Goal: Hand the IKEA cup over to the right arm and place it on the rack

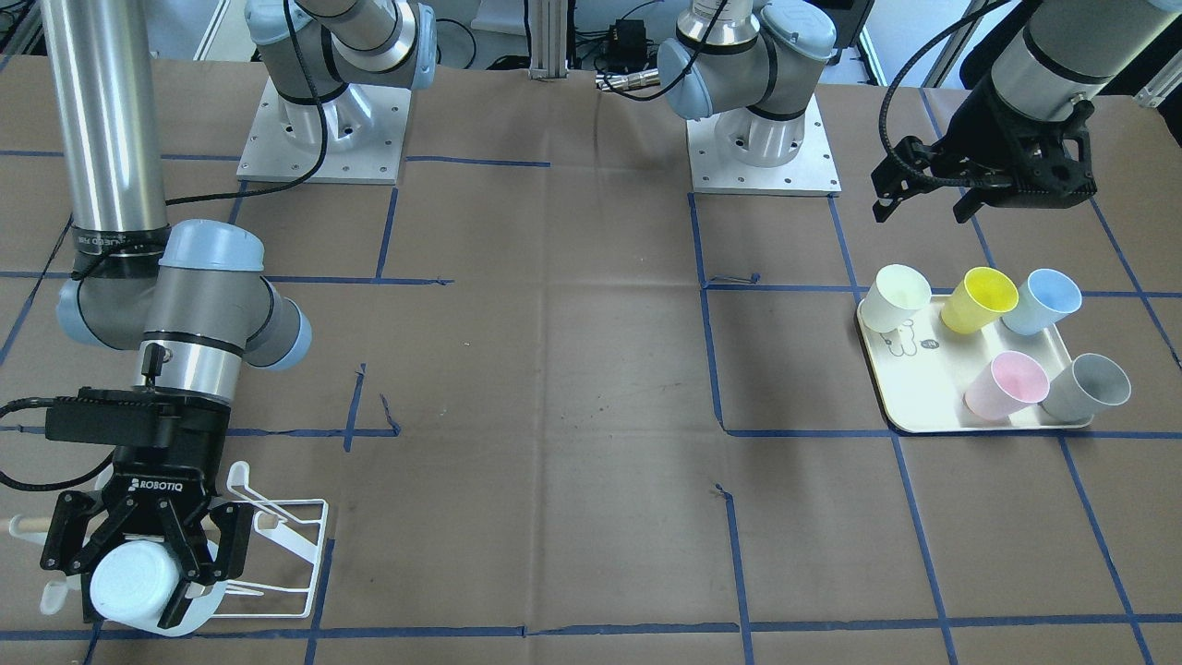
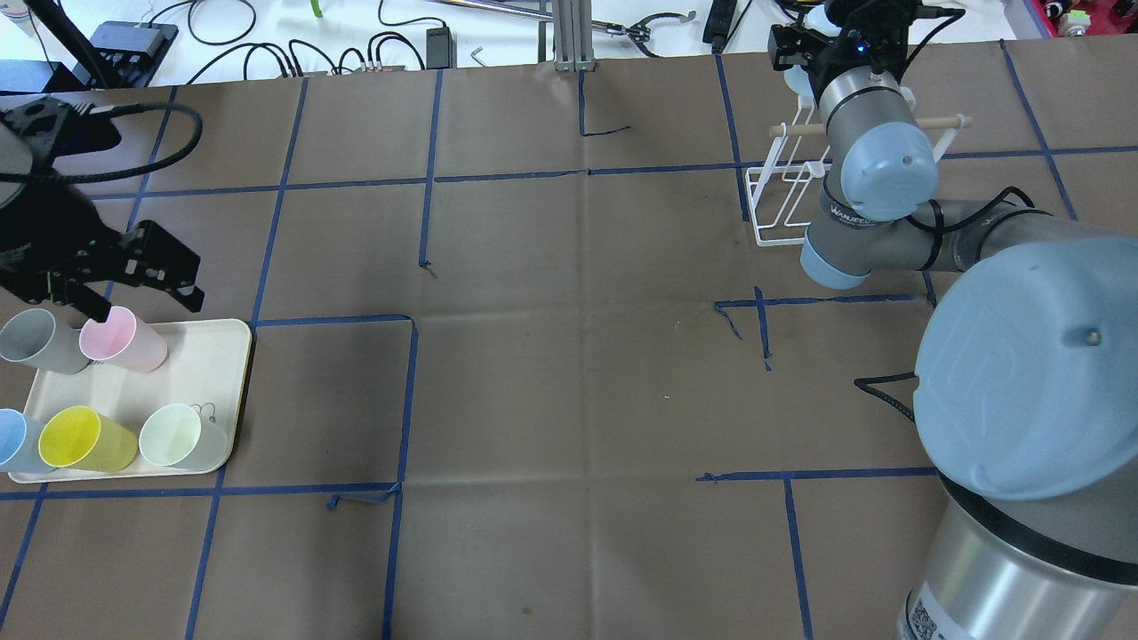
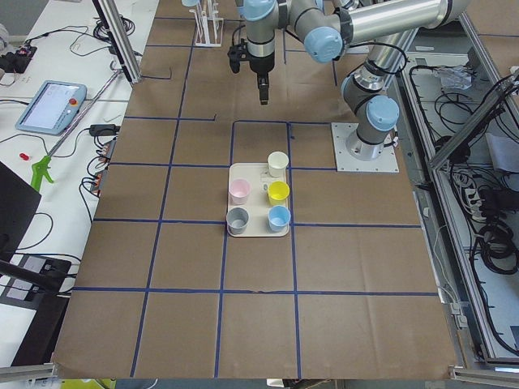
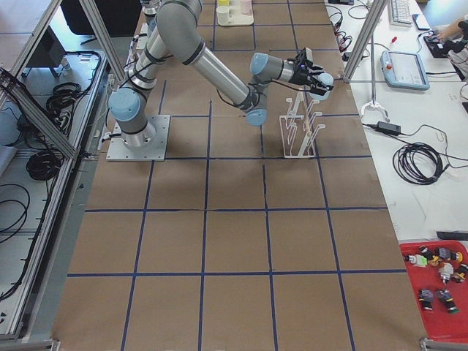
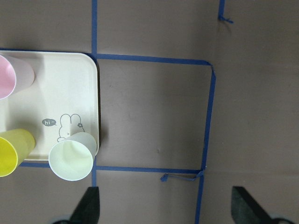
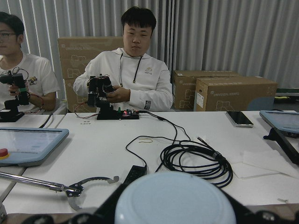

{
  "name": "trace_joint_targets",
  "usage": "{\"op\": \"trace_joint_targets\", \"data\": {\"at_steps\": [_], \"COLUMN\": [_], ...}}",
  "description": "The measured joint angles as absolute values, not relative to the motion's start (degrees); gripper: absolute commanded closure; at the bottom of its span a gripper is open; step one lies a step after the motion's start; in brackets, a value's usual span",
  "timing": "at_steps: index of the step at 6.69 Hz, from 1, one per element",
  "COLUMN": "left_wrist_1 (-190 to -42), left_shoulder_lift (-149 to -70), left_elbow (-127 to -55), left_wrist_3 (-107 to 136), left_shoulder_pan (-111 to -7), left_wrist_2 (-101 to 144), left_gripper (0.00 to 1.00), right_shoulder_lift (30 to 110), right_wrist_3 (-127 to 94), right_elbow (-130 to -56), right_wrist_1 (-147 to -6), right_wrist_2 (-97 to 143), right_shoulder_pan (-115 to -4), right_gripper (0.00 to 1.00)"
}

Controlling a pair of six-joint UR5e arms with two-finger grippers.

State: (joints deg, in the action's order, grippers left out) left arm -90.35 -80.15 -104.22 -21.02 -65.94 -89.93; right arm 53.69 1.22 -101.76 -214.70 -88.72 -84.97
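Table (image 2: 569, 373): brown paper cover with a blue tape grid.
Right arm (image 2: 889, 240): stretched out to the rack, on the operators' side of the table.
Left arm (image 1: 1043, 55): raised above the tray.
Rack (image 1: 286, 502): white wire, standing, with a wooden dowel (image 1: 23, 525) across.
Tray (image 1: 923, 388): cream, well apart from the rack. It carries five mouth-up cups: white (image 1: 900, 296), yellow (image 1: 979, 300), blue (image 1: 1043, 300), pink (image 1: 1007, 383) and grey (image 1: 1090, 386).
Right gripper (image 1: 134, 591): fingers clamped on the IKEA cup.
Left gripper (image 1: 923, 205): fingers spread wide, empty, above the tray's edge.
IKEA cup (image 1: 129, 573): pale blue, held upside down at the rack's prongs. Whether it sits on a prong cannot be determined.
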Motion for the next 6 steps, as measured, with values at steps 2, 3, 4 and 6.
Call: {"op": "trace_joint_targets", "data": {"at_steps": [2,3,4,6], "left_wrist_1": [-84.94,-82.42,-79.39,-69.14], "left_shoulder_lift": [-78.67,-78.79,-79.6,-82.2], "left_elbow": [-110.7,-112.96,-115.09,-121.73], "left_wrist_3": [-27.39,-28.79,-29.18,-29.21], "left_shoulder_pan": [-59.61,-58.54,-58.24,-58.19], "left_wrist_2": [-92.44,-92.85,-92.87,-92.52], "left_gripper": [0.01,0.01,0.01,0.01], "right_shoulder_lift": [52.07,51.7,51.51,51.32], "right_wrist_3": [1.21,1.17,1.13,1.1], "right_elbow": [-102.52,-102.82,-103.5,-104.75], "right_wrist_1": [-217.66,-218.23,-218.37,-218.34], "right_wrist_2": [-88.98,-89.07,-89.13,-89.2], "right_shoulder_pan": [-84.92,-84.88,-84.7,-84.28], "right_gripper": [0.91,0.8,0.76,0.66]}}
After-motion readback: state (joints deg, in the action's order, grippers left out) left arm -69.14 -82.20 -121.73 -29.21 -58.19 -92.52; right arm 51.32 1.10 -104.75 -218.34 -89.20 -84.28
